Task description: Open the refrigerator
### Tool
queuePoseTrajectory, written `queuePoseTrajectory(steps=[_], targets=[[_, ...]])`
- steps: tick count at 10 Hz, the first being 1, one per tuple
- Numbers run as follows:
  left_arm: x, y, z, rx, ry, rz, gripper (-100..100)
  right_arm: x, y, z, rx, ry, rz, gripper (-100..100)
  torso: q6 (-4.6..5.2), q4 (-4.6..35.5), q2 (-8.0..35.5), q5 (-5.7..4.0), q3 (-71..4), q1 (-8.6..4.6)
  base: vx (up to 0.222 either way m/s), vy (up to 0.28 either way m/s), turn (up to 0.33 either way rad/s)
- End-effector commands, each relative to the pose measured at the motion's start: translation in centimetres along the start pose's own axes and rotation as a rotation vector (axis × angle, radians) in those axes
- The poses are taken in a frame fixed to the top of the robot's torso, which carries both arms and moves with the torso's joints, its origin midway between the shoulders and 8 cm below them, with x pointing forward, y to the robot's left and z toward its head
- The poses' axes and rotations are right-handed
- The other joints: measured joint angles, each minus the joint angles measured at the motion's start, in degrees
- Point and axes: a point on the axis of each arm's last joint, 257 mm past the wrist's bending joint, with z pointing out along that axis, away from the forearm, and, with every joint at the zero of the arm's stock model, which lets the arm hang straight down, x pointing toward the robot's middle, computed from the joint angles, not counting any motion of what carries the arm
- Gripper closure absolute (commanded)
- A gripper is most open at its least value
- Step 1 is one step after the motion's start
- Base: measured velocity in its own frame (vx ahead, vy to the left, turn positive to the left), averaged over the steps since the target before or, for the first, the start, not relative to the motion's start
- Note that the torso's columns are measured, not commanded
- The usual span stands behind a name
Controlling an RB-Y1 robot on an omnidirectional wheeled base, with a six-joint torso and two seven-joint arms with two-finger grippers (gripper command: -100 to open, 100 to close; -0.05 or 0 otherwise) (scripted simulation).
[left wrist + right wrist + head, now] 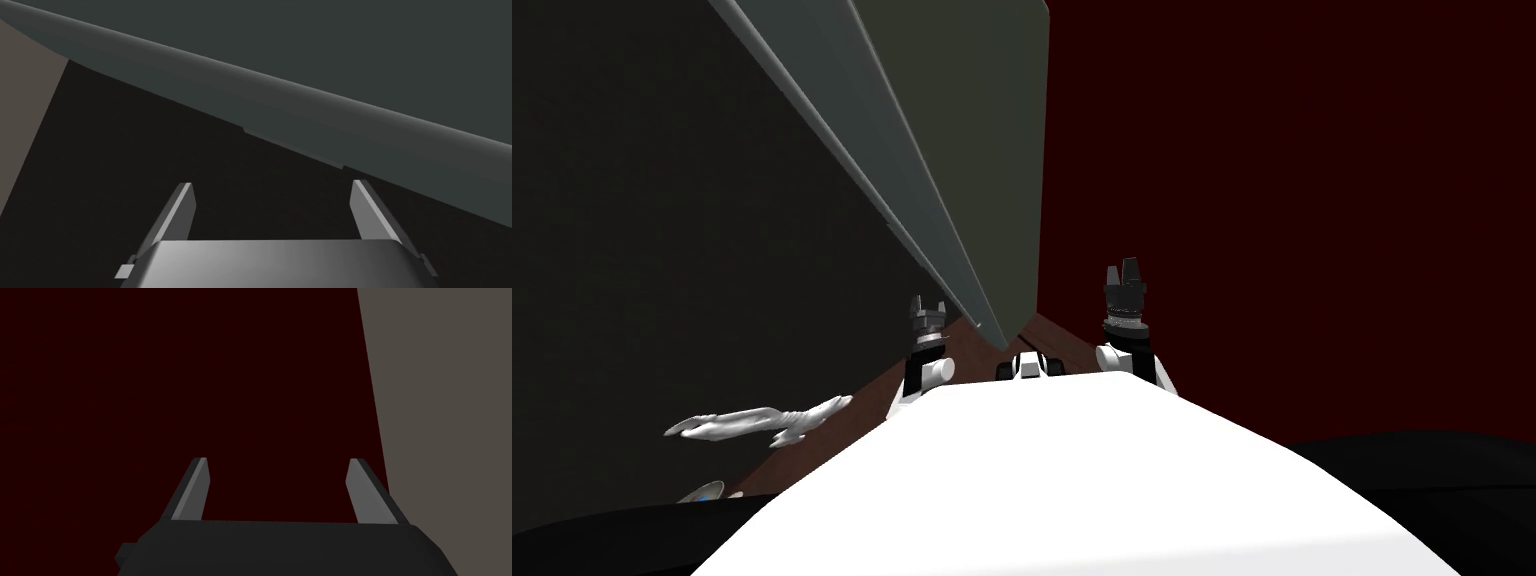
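Dim scene. The refrigerator stands tall straight ahead of the robot, slightly toward its left side, showing a flat olive-grey panel. A long grey edge runs down the unit's height beside that panel, ending just above the floor, which is brown. Whether this edge is a door standing ajar cannot be told. Left of the edge lies a flat, very dark surface. The left gripper is held low, close beside the bottom end of the grey edge and pointing forward. In the left wrist view its fingers are spread wide with nothing between them, and the grey edge crosses just beyond their tips without touching them. The right gripper is raised on the other side of the refrigerator, facing a dark red wall. Its fingers are likewise spread wide and hold nothing, and a grey-brown panel stands to one side beyond them. On the floor to the robot's left, well apart from both grippers, lies a pale, leaf-shaped white object; what it is cannot be told.
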Motion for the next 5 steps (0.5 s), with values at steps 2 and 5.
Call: queuePoseTrajectory(steps=[2, 5], targets=[[-1.9, 1.2, -0.5, -0.008, -0.081, -0.068, -100, 0.0, 0.0, 0.0, 0.000, 0.000, 0.000, 0, 0.00, -0.03, -0.09, 0.03, -0.06, 0.10, 0.144, -0.097, 0.091], [-2.8, 2.4, -1.6, -0.010, -0.169, -0.146, -100, 0.0, 0.0, 0.0, 0.000, 0.000, 0.000, 0, 0.58, -0.35, -0.81, 0.14, -0.47, -0.13, 0.104, -0.111, 0.086]])
